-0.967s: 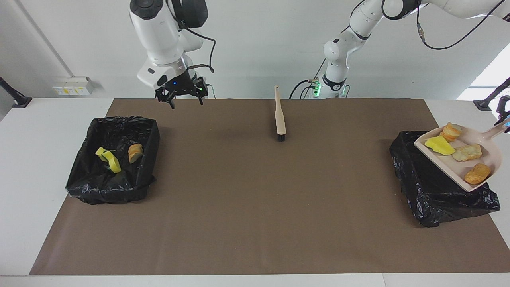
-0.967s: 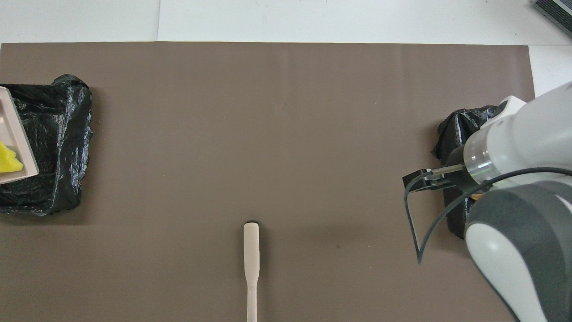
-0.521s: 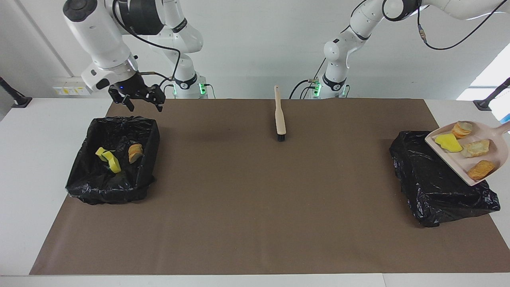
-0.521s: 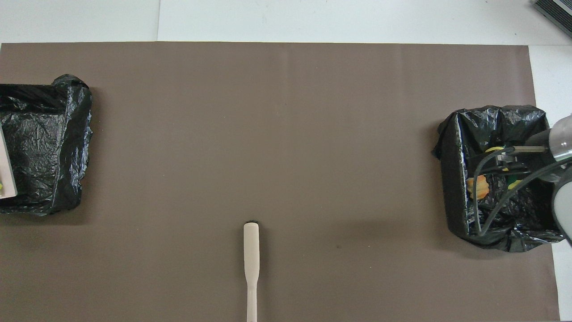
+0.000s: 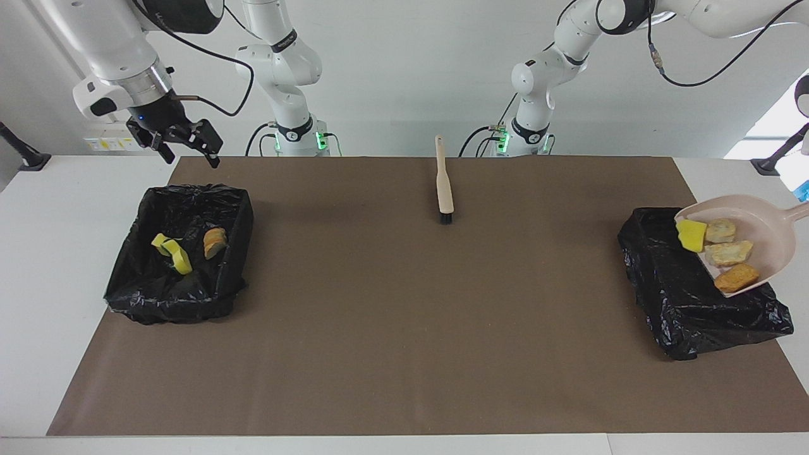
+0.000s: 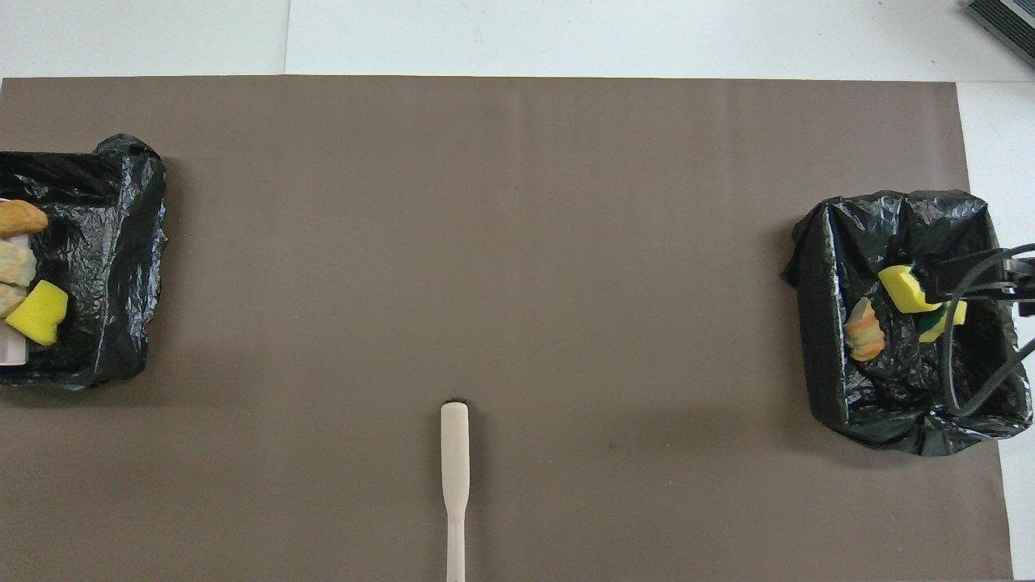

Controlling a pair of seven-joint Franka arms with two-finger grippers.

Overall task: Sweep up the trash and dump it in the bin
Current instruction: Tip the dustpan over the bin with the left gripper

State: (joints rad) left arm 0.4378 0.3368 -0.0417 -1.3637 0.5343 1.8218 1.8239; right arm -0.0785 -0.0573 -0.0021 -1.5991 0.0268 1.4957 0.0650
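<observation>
Now the pink dustpan [image 5: 758, 227], tilted lip-down over the bin [image 5: 686, 297] at the left arm's end, carries four trash lumps [image 5: 720, 253], its holder unseen, while the right gripper [image 5: 184, 148] waits, fingers apart.

My left gripper lies outside both views; only the dustpan [image 5: 758, 221] handle runs off the facing view's edge. In the overhead view, the dustpan is cut to a sliver, but most of the bin [image 6: 121, 242] under it shows. My right gripper's [image 5: 184, 146] cables cover part of a yellow lump [image 6: 906, 288], perhaps two.
</observation>
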